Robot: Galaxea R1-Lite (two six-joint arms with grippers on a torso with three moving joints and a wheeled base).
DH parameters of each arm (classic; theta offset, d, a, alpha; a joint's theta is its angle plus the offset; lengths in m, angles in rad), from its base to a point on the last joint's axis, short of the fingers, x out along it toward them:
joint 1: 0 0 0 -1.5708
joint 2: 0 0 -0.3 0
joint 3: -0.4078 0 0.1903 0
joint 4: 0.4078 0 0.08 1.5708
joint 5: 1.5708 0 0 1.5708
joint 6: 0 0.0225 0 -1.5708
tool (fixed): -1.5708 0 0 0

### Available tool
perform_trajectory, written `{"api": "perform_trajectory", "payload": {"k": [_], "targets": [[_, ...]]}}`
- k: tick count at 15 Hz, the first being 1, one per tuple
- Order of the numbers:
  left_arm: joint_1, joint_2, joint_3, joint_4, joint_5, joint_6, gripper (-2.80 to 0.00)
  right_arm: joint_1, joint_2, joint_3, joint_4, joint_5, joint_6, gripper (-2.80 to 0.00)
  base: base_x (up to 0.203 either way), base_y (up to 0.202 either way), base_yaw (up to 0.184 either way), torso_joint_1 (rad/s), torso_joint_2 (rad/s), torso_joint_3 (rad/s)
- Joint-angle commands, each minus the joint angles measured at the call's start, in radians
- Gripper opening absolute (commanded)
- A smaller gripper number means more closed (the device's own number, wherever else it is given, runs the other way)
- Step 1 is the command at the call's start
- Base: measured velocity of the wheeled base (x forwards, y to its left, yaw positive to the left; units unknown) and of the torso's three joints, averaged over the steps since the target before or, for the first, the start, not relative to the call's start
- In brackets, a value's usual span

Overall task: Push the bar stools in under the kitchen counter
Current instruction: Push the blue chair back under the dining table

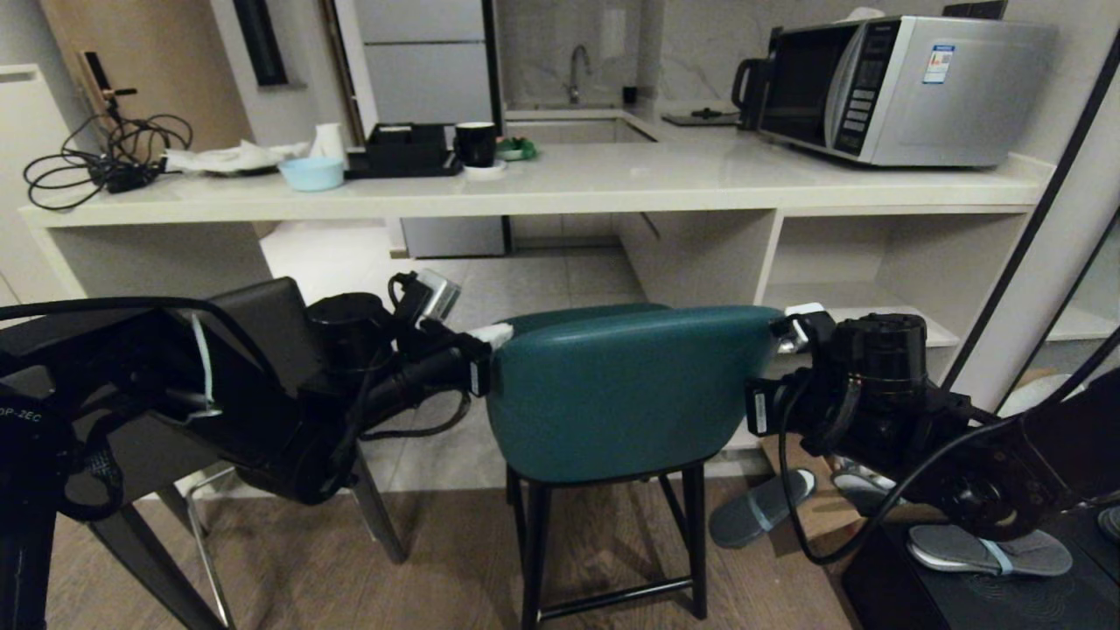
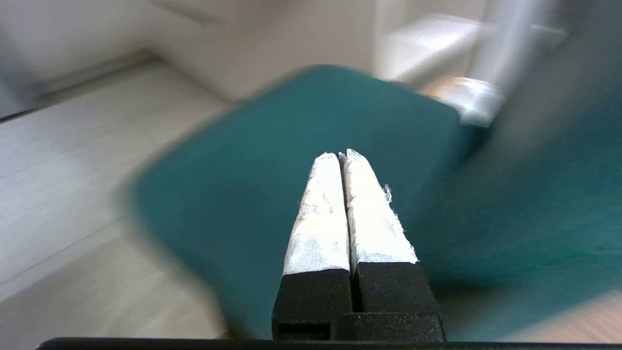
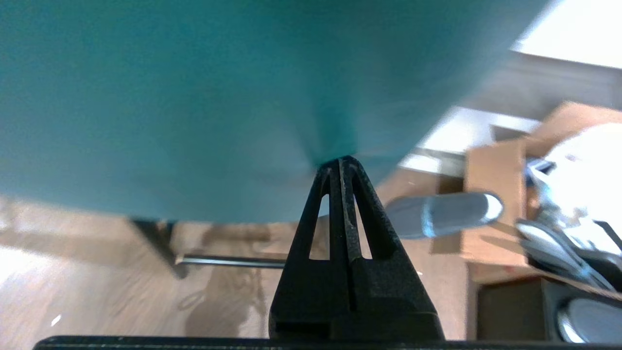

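Under counter point(image 1: 542, 197) open gap, teal stool point(image 1: 612, 394) short of it, slippers point(image 1: 759, 507) rt.

Right gripper point(image 3: 341, 163) (fingers together), apparently touching teal stool point(image 3: 194, 97), slipper point(image 3: 440, 214) beyond

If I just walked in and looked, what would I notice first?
Probably the teal bar stool, right in the middle with its curved back facing you, in front of the long off-white kitchen counter. The left gripper and the right gripper sit shut at the backrest, one each side. Next, the silver microwave on the counter's right end stands out.
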State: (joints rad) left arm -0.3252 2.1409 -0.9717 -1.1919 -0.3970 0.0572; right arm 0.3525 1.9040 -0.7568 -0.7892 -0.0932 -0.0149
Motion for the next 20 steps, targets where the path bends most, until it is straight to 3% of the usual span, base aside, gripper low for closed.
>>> {"api": "perform_trajectory", "payload": {"k": [1, 3, 5, 7, 10, 12, 13, 15, 17, 20], "targets": [[0.042, -0.038, 0.004, -0.003, 0.106, 0.002, -2.8, 0.022, -0.08, 0.058, -0.003, -0.015, 0.001, -2.8, 0.0, 0.0, 0.0, 0.0, 0.0, 0.0], [0.051, -0.063, 0.036, -0.003, 0.193, 0.005, -2.8, 0.07, -0.136, 0.125, -0.005, -0.014, 0.004, -2.8, 0.0, 0.0, 0.0, 0.0, 0.0, 0.0], [0.073, -0.164, 0.121, -0.002, 0.201, 0.002, -2.8, 0.077, -0.164, 0.143, -0.005, -0.014, 0.006, -2.8, 0.0, 0.0, 0.0, 0.0, 0.0, 0.0], [0.056, -0.303, 0.284, 0.004, 0.184, -0.024, -2.8, 0.08, -0.161, 0.138, -0.005, -0.013, 0.006, -2.8, 0.0, 0.0, 0.0, 0.0, 0.0, 0.0], [-0.111, -0.428, 0.532, 0.006, 0.105, -0.091, -2.8, 0.089, -0.157, 0.132, -0.005, -0.014, 0.007, -2.8, 0.0, 0.0, 0.0, 0.0, 0.0, 0.0], [-0.238, -0.458, 0.604, 0.005, 0.061, -0.107, -2.8, 0.088, -0.16, 0.137, -0.005, -0.016, 0.023, -2.8, 0.0, 0.0, 0.0, 0.0, 0.0, 0.0], [-0.29, -0.453, 0.618, 0.005, 0.051, -0.11, -2.8, 0.088, -0.163, 0.144, -0.006, -0.016, 0.03, -2.8, 0.0, 0.0, 0.0, 0.0, 0.0, 0.0], [-0.32, -0.384, 0.607, 0.002, 0.045, -0.11, -2.8, 0.089, -0.164, 0.149, -0.007, -0.016, 0.03, -2.8, 0.0, 0.0, 0.0, 0.0, 0.0, 0.0], [-0.309, -0.283, 0.542, 0.001, 0.054, -0.09, -2.8, 0.089, -0.164, 0.149, -0.007, -0.016, 0.03, -2.8, 0.0, 0.0, 0.0, 0.0, 0.0, 0.0], [-0.244, -0.134, 0.438, -0.001, 0.1, 0.001, -2.8, 0.091, -0.16, 0.148, -0.007, -0.016, 0.03, -2.8, 0.0, 0.0, 0.0, 0.0, 0.0, 0.0]]}}
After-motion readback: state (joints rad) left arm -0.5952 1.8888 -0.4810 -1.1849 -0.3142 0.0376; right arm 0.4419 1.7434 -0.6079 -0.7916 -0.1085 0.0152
